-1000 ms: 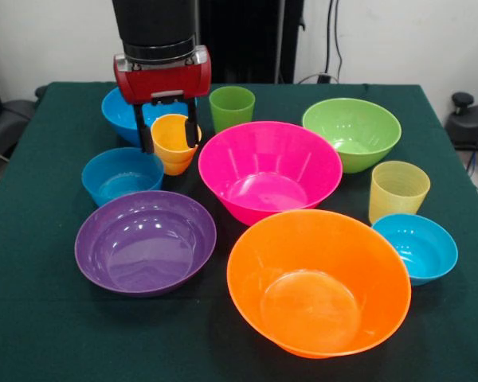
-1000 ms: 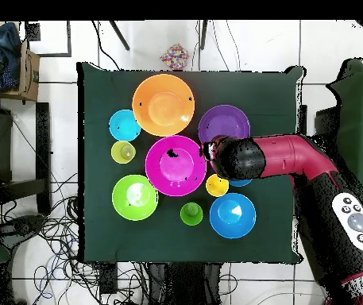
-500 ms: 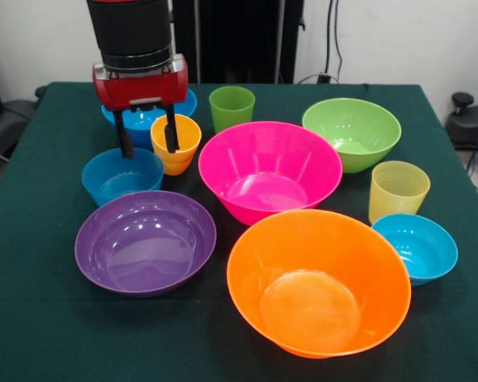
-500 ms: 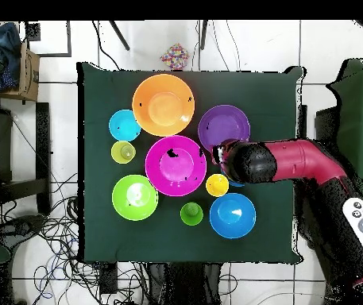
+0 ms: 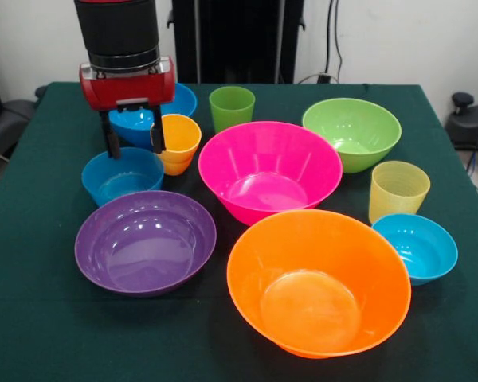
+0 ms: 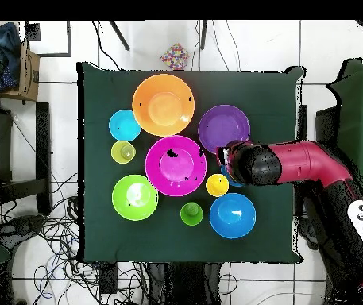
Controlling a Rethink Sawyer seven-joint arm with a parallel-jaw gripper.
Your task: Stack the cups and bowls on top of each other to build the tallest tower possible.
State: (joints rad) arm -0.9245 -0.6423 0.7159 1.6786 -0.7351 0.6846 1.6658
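The gripper has drawn away from the yellow-orange cup, sliding sideways until its spread, empty fingers hang over the far rim of the small blue bowl. The cup now stands free on the table.

No text, label, brand, number or sign can be read on anything in either view
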